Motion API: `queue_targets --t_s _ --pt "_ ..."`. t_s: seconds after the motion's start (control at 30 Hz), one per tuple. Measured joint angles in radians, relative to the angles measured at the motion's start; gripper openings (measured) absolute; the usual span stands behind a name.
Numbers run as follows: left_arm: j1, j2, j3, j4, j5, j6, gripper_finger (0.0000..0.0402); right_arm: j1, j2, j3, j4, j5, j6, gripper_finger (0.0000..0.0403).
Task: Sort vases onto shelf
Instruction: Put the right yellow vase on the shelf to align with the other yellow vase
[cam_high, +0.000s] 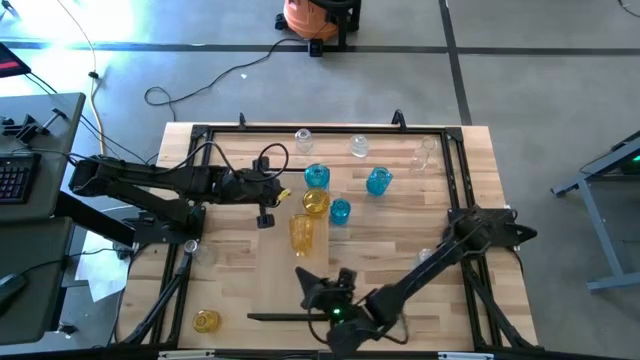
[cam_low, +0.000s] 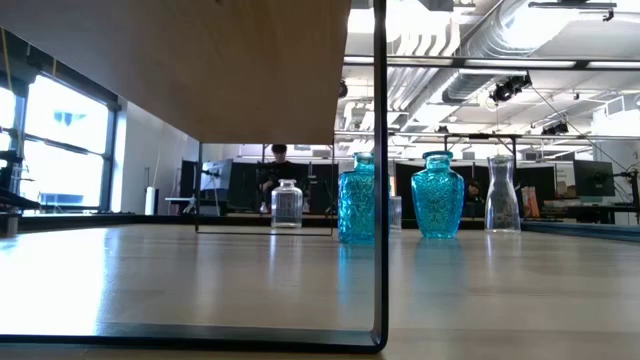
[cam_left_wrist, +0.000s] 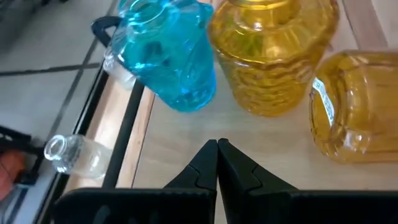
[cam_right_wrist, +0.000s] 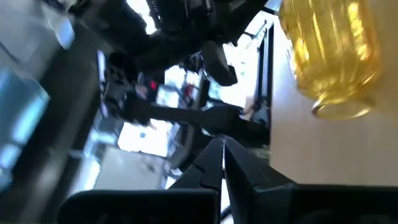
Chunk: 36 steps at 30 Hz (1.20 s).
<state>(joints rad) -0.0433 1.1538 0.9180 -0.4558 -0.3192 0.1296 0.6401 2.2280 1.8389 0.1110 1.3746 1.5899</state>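
Several small glass vases stand on the plank table. In the high view the blue ones (cam_high: 316, 177) (cam_high: 378, 181) (cam_high: 340, 211) and yellow ones (cam_high: 316, 202) (cam_high: 302, 233) cluster mid-table. Clear ones (cam_high: 303, 138) (cam_high: 359, 147) stand near the far edge, and one yellow vase (cam_high: 207, 321) sits at the near left. The shelf (cam_low: 250, 60) fills the low view's upper left, on a thin dark leg (cam_low: 380, 170). My left gripper (cam_high: 280, 193) (cam_left_wrist: 217, 149) is shut, just short of a blue vase (cam_left_wrist: 168, 56) and a yellow one (cam_left_wrist: 273, 56). My right gripper (cam_high: 303, 275) (cam_right_wrist: 222, 155) is shut, near a yellow vase (cam_right_wrist: 336, 56).
A black frame (cam_high: 330, 130) runs around the tabletop. Another clear vase (cam_high: 425, 152) stands at the far right. The low view shows two blue vases (cam_low: 357, 198) (cam_low: 437, 195) and three clear ones (cam_low: 287, 203) (cam_low: 501, 193), with a person (cam_low: 278, 155) far behind in the room.
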Motion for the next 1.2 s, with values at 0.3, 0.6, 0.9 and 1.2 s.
queue_targets --t_s 0.3,0.6,0.9,1.2 --pt "0.0 0.0 0.0 0.009 0.078 0.033 0.0 -0.05 0.173 0.198 0.137 0.063 -0.116 0.0" --pt "0.0 0.0 0.0 0.032 0.108 0.023 0.0 -0.032 0.174 0.247 0.107 0.073 -0.183 0.0" --pt "0.0 0.0 0.0 0.036 0.108 0.019 0.0 -0.011 0.174 0.249 0.095 0.073 -0.384 0.0" --pt "0.0 0.0 0.0 0.033 0.13 -0.004 0.0 -0.018 0.174 0.249 -0.012 -0.003 -0.657 0.0"
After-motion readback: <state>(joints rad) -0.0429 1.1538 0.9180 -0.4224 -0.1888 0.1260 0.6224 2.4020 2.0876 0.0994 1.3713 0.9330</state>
